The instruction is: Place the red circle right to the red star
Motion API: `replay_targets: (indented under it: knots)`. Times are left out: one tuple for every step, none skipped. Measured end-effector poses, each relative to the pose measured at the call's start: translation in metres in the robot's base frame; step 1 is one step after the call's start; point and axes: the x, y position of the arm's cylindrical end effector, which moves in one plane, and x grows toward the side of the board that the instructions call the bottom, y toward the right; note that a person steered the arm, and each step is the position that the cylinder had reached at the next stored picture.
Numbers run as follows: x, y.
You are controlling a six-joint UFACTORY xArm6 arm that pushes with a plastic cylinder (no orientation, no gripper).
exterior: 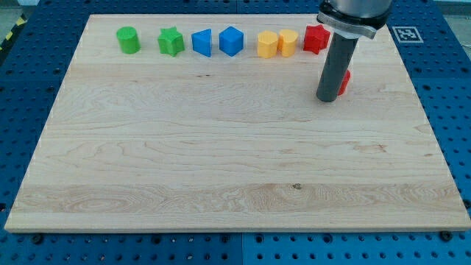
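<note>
Red circle (344, 81) mostly hidden behind my tip (328, 99), red star (316, 38) above-left, no claw visible

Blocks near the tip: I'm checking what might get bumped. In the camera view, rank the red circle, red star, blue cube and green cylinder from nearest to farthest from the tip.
From my tip:
1. Red circle, right beside it, partly hidden.
2. Red star, toward the view's top.
3. Blue cube, top row, leftward.
4. Green cylinder, far left.
</note>
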Motion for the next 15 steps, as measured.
replay_targets:
  knots:
    - [-0.003,0.000]
    - [-0.014,0.009]
    - [-0.027,0.026]
    - [-0.039,0.039]
    - [-0.046,0.051]
    - [-0.054,0.065]
    - [-0.059,0.073]
    - [-0.060,0.075]
    - [-0.060,0.076]
    - [-0.060,0.076]
    - [-0.062,0.076]
    - [-0.070,0.076]
    - [-0.083,0.076]
    - [-0.093,0.076]
    - [-0.099,0.076]
